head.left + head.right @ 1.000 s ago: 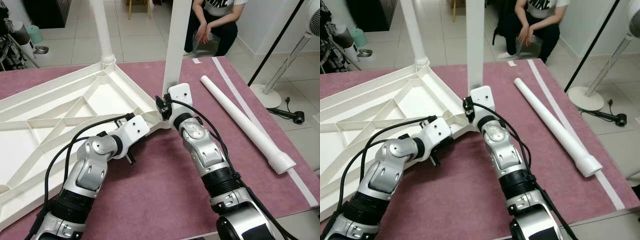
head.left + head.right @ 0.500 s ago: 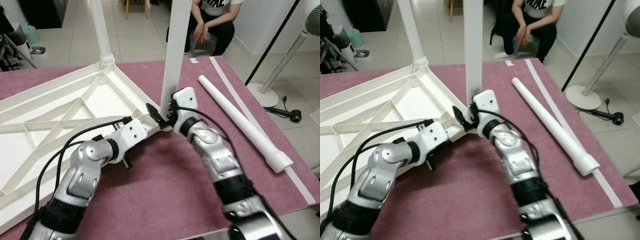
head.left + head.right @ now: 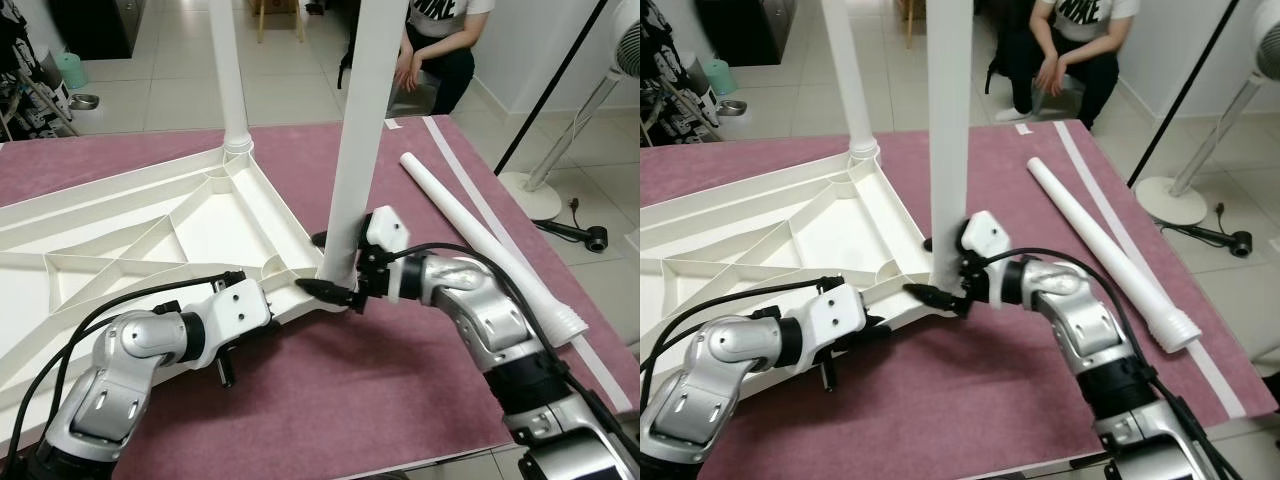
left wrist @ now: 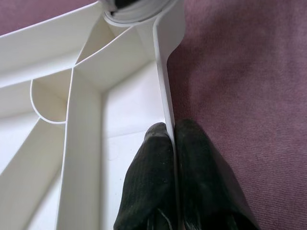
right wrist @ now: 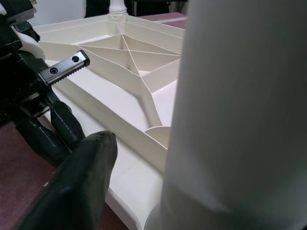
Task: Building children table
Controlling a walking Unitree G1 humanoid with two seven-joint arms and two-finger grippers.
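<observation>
Eye views: tabletop (image 3: pixel 130 250) upside down on purple mat (image 3: pixel 330 420); right gripper (image 3: pixel 338 268) open around upright leg (image 3: pixel 356 140) at near corner.
Left wrist: left gripper (image 4: pixel 171 143) pinching tabletop rim.
Right wrist: leg between fingers (image 5: pixel 81 182).

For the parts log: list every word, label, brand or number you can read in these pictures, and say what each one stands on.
"NIK", cut off by the picture's top edge: dark letters on the white shirt of the person crouching beyond the mat.
No readable text on the tabletop, the table legs, either gripper or the fan.
</observation>
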